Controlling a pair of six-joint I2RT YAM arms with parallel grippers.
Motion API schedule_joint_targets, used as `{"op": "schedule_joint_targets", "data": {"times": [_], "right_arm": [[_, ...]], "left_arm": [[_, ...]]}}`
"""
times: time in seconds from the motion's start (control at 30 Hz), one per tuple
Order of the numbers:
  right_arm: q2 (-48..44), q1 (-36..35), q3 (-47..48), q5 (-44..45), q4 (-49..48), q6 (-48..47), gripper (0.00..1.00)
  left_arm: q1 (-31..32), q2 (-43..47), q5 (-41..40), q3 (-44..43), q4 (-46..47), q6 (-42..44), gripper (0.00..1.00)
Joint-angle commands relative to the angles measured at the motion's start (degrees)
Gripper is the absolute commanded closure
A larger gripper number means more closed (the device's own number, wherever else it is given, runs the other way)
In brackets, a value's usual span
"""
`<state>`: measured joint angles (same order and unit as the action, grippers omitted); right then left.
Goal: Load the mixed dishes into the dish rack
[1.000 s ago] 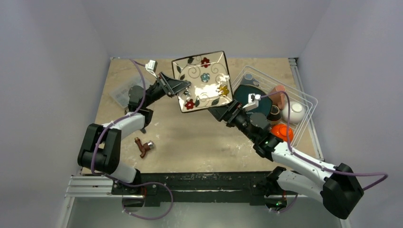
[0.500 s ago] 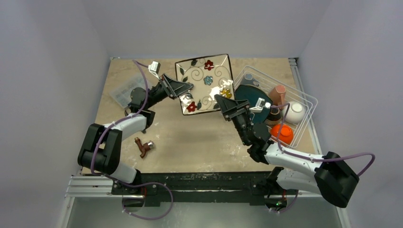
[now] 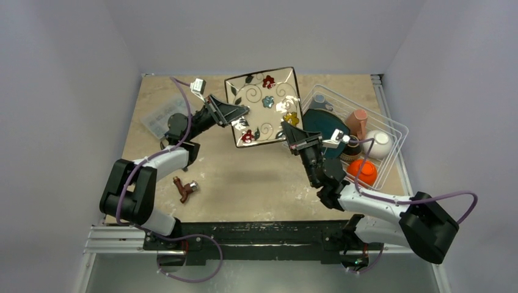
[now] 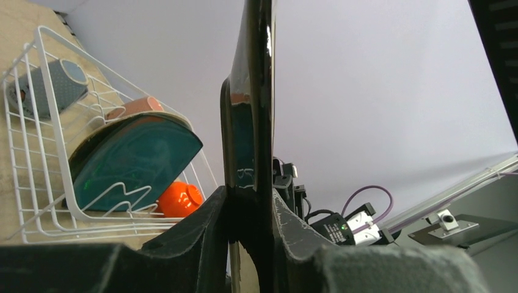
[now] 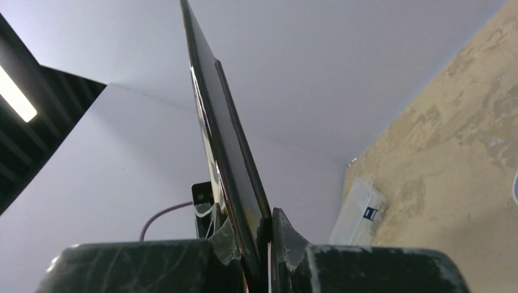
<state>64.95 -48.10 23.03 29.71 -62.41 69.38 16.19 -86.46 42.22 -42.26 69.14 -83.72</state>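
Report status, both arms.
Left gripper, right gripper both shut on square plate, held aloft. Teal plate stands in dish rack, next to right gripper.

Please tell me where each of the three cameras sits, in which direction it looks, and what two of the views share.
Top external: above and behind the arm bases, looking down at the table; both arms show whole, holding the square plate.
Left wrist: on the left arm, looking along its fingers, plate edge between them, toward the dish rack.
Right wrist: on the right arm, looking along its fingers and the plate toward the clear box.
Shared: both wrist views see that plate edge-on.
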Motion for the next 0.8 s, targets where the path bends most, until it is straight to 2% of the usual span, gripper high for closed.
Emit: {"op": "schedule_joint_targets", "data": {"times": [0.0, 0.13, 0.23, 0.33, 0.37, 0.4, 0.43, 0.5, 0.63, 0.7, 0.77], "right_arm": [[-1.5, 0.0, 1.7, 2.9, -5.5, -1.0, 1.0], [-5.7, 2.8, -0.7, 1.7, -3.1, -4.0, 1.0], [-9.8, 8.0, -3.4, -2.4, -2.1, -3.1, 1.0], [-15.2, 13.6, -4.4, -7.0, 1.9, -1.8, 1.0], [-16.8, 15.1, -4.3, -8.1, 3.4, -2.0, 1.0], [-18.6, 16.9, -4.2, -9.5, 5.1, -2.2, 1.0], [-20.1, 18.4, -3.7, -10.7, 7.1, -2.2, 1.0], [-22.4, 21.6, -2.3, -13.6, 10.9, -2.4, 1.0], [-27.0, 28.3, 1.6, -18.1, 19.2, -5.0, 1.0], [-28.8, 31.7, 5.2, -22.3, 26.2, -10.1, 1.0], [-29.6, 34.9, 8.9, -27.5, 32.1, -16.3, 1.0]], "left_arm": [[1.0, 2.5, -2.8, -2.1, 12.2, -1.0, 1.0], [1.5, 2.1, -1.9, -2.7, 8.5, -0.6, 0.98], [1.5, 3.1, -1.4, -2.6, -0.1, 2.2, 0.71], [1.5, 5.5, -1.8, -2.7, -10.2, 7.0, 0.48], [1.5, 6.5, -2.1, -2.9, -13.8, 8.8, 0.39], [1.5, 7.8, -2.4, -3.3, -17.8, 11.1, 0.26], [1.5, 8.7, -2.8, -3.8, -22.2, 13.5, 0.2], [1.4, 10.3, -4.1, -4.7, -30.6, 17.8, 0.18], [1.3, 12.6, -8.1, -5.2, -41.0, 22.8, 0.18], [1.2, 13.7, -10.1, -7.0, -49.1, 26.9, 0.18], [1.2, 14.6, -11.3, -8.2, -52.9, 29.4, 0.18]]}}
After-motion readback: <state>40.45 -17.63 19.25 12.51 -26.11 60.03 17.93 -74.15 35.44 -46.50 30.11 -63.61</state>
